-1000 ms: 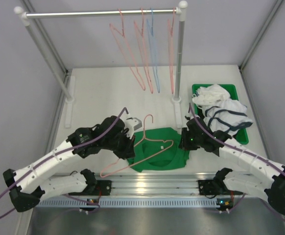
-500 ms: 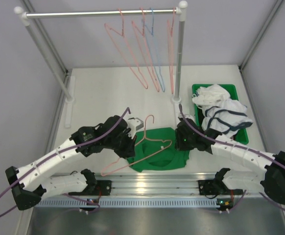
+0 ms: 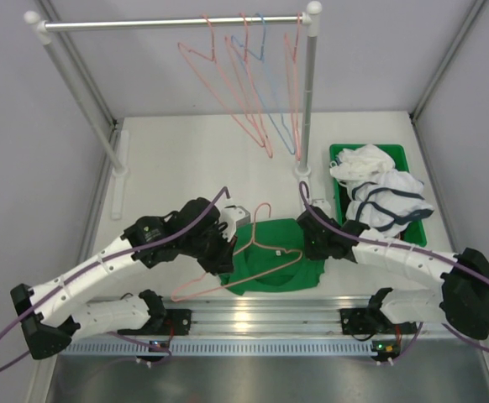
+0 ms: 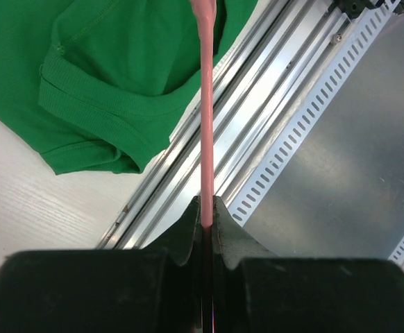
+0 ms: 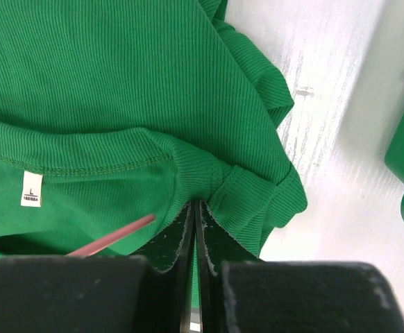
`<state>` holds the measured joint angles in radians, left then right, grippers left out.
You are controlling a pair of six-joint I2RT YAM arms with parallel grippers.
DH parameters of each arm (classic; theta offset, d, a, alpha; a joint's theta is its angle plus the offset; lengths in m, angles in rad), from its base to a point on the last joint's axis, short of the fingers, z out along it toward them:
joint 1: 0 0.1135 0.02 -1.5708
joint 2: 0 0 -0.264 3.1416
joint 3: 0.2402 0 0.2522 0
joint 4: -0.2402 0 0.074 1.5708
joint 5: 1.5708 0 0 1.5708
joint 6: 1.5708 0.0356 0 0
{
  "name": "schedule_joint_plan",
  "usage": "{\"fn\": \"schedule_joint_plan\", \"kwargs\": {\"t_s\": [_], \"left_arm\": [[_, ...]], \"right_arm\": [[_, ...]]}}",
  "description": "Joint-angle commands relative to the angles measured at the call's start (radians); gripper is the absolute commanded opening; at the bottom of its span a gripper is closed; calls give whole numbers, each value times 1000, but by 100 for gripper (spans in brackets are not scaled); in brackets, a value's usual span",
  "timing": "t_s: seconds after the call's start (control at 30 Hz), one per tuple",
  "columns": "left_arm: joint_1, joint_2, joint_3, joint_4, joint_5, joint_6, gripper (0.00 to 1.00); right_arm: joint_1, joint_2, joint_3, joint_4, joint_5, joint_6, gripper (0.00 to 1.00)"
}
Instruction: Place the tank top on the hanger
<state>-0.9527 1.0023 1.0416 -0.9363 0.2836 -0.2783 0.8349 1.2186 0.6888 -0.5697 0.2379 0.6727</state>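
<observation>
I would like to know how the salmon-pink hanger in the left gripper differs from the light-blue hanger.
The salmon-pink hanger lies low over the tank top; the light-blue hanger hangs from the rail. The left gripper clamps the salmon-pink hanger; nothing touches the light-blue hanger. Both are thin wire hangers.

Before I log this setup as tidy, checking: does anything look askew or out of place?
The spare hangers on the rail hang slanted rather than plumb, and white garments spill over the green bin rim.
</observation>
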Motion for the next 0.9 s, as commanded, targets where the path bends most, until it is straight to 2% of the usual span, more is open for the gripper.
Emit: {"fn": "schedule_joint_plan", "kwargs": {"t_s": [0.0,0.1,0.17,0.23,0.43,0.53,0.7,0.77,0.8,0.83,0.87], "left_arm": [[-4,13,28,21,13,31,0],[-4,18,31,22,-7,33,0],[-4,19,32,24,-11,36,0],[-4,19,31,24,-20,39,0],[-4,28,12,22,2,42,0],[-4,27,14,19,9,53,0],[-4,29,9,13,14,59,0],[-4,27,9,14,17,60,0],[-4,27,9,16,17,60,0],[-4,28,12,17,19,62,0],[-4,29,11,17,19,64,0]], "right_arm": [[13,-37,17,-18,40,14,0],[13,-77,12,-25,37,15,4],[13,-80,12,-22,34,13,20],[13,-68,11,-7,21,11,30],[23,-9,49,8,32,22,46],[26,28,69,-4,57,31,50],[30,55,67,-16,81,44,45],[36,36,64,-30,95,56,23],[36,36,64,-35,98,57,23],[36,23,63,-39,101,59,16],[36,15,63,-45,103,59,13]]}}
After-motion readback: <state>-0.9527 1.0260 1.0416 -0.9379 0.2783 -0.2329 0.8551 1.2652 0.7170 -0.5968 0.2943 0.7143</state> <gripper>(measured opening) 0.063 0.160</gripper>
